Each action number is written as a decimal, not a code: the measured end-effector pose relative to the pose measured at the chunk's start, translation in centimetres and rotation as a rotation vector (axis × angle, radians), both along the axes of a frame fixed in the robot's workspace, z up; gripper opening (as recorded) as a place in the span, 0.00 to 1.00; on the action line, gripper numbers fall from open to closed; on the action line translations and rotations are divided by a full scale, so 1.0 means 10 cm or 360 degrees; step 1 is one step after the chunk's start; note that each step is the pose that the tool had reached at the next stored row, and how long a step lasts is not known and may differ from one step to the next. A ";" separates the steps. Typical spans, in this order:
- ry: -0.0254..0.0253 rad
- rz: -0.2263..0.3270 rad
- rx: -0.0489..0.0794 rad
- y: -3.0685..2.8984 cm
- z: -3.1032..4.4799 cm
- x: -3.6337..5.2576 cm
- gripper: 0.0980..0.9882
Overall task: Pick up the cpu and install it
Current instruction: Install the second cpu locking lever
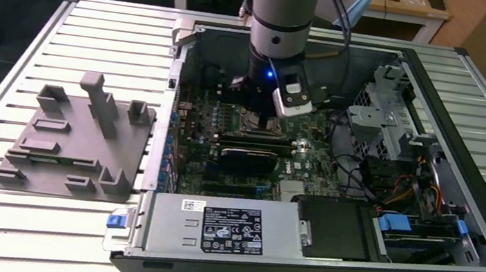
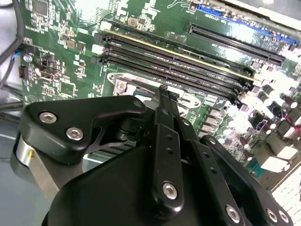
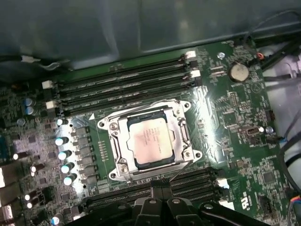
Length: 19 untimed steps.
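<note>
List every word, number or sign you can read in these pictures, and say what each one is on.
Almost none can be read.
White sticker on the power supply: print too small to read.
Black label beside it: rows of marks and text, too small to read.
Top of the cpu, seated in its socket: faint lines of print, not legible.
Motherboard: a white UL mark; other white markings, too small to read.

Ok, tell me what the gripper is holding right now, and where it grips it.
Nothing is held. The gripper has its fingers together with nothing between them, above the motherboard, while the cpu lies in its socket frame.
</note>
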<state>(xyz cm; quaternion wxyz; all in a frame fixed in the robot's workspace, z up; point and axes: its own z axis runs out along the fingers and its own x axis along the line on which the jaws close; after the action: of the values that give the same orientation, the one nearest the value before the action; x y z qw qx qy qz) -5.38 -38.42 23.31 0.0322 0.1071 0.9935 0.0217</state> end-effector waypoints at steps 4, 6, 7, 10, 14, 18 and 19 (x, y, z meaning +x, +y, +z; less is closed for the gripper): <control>-0.00001 0.0048 0.0000 -0.010 -0.022 -0.029 0.01; -0.00001 0.0052 0.0000 -0.025 -0.037 -0.074 0.01; -0.00002 0.0054 0.0000 -0.036 -0.045 -0.100 0.01; -0.00001 0.0060 0.0001 -0.058 -0.056 -0.142 0.01; 0.00001 0.0062 0.0004 -0.087 -0.057 -0.162 0.01; -0.00011 0.0062 0.0054 -0.141 -0.077 -0.165 0.01; -0.00012 0.0062 0.0061 -0.153 -0.084 -0.167 0.01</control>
<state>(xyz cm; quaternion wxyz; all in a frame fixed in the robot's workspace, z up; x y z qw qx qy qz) -7.04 -39.96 22.47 0.0301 0.0883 0.9948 0.0416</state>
